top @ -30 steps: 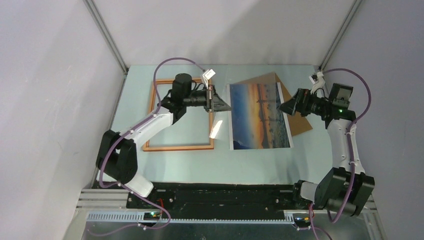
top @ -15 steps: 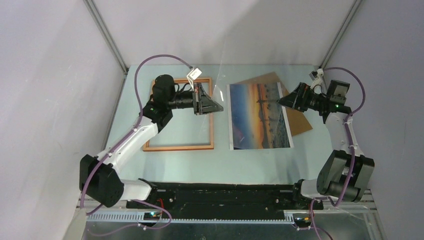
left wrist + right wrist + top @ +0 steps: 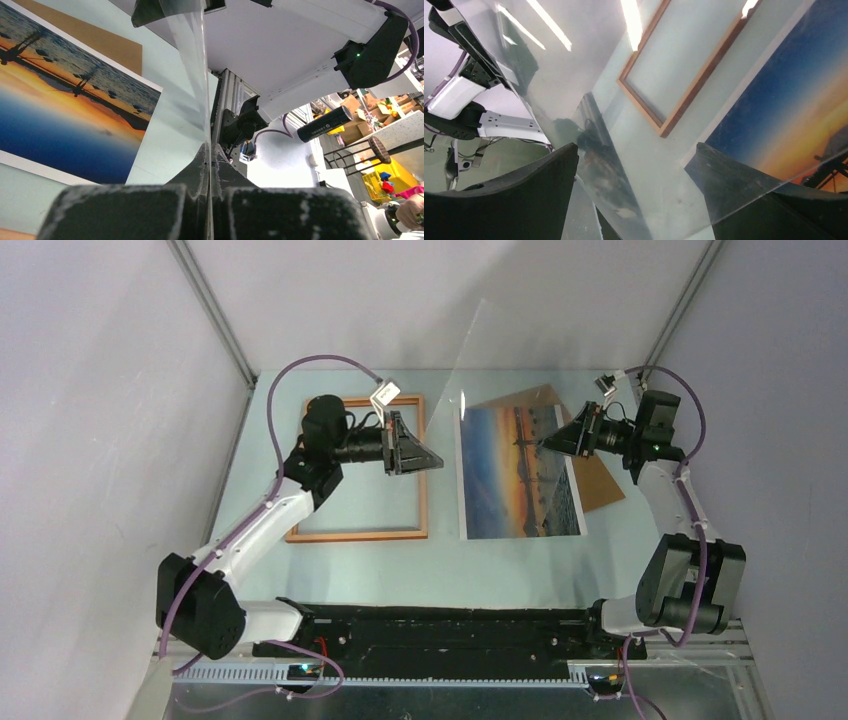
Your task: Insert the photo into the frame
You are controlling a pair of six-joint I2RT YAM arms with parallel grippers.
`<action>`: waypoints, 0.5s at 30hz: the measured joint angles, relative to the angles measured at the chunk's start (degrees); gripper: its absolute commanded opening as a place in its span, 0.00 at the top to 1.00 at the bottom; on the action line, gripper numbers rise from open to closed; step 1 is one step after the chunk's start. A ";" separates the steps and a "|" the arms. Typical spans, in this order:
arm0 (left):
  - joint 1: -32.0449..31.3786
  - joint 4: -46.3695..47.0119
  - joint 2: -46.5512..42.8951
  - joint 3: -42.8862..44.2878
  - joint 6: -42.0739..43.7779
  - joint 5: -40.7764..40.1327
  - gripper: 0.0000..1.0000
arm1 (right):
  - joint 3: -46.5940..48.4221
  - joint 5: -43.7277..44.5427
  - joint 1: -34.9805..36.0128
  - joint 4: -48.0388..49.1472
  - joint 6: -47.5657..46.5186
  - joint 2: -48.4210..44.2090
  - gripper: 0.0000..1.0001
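The robot has two arms, the left arm (image 3: 262, 522) and the right arm (image 3: 678, 502). Each one has smooth white middle parts and chunky black joints (the biggest black lumps are down by the flat black base bar (image 3: 440, 628)). A thin purple cable (image 3: 322, 358) curls off each arm with a little white tag (image 3: 386, 393) on it. A tiny green light (image 3: 655, 448) glows on the right one, and the fingers (image 3: 499, 200) are black and wedge-shaped with dusty grey scuffs.
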 measured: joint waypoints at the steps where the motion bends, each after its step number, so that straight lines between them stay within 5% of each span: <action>1: 0.11 0.24 0.00 0.00 -0.04 -0.02 1.00 | 0.00 -0.15 0.28 0.37 0.37 -0.17 0.12; 15: 1.68 3.87 0.98 -4.28 -1.64 -7.63 1.00 | -0.98 -4.81 -2.12 4.48 5.33 -8.39 0.25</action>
